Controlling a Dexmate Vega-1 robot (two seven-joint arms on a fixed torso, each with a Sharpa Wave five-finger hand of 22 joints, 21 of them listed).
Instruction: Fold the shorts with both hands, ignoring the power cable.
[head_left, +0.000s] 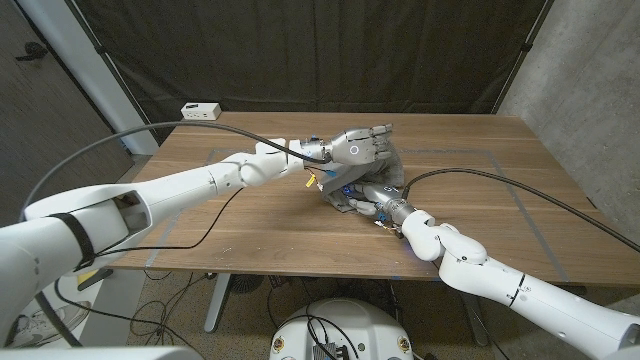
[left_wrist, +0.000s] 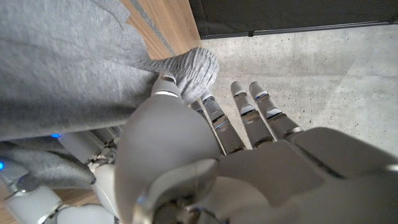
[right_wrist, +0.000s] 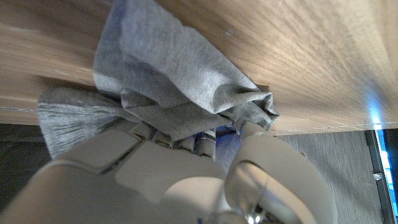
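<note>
The grey shorts (head_left: 375, 180) lie bunched in a heap on the wooden table (head_left: 250, 225), slightly toward the far edge from the table's middle. Both hands meet at this heap.

The left hand (head_left: 355, 146) is at the far side of the shorts. In the left wrist view a fold of grey cloth (left_wrist: 186, 65) is pinched at the thumb tip, while the other fingers (left_wrist: 245, 115) extend straight and apart with nothing in them. The left hand therefore holds the shorts by a pinch.

The right hand (head_left: 372, 198) is at the near side of the shorts. In the right wrist view its fingers lie flat under the cloth and a bunched edge (right_wrist: 255, 106) rests against them. The right hand does not grip the shorts.

Open room around the shorts: bare tabletop extends from the shorts toward the table's left edge, right edge and near edge. A thinner strip of bare wood separates the shorts from the far edge. Faint tape lines (head_left: 520, 205) mark a rectangle on the wood around the shorts.

A white box (head_left: 200, 110) sits at the far left corner of the table, well apart from the shorts. A thin black cable (head_left: 215, 215) runs over the tabletop to the left of the shorts.

Behind the table hangs a dark curtain (head_left: 300, 50). A grey concrete wall (head_left: 590, 70) stands to the right of the table
</note>
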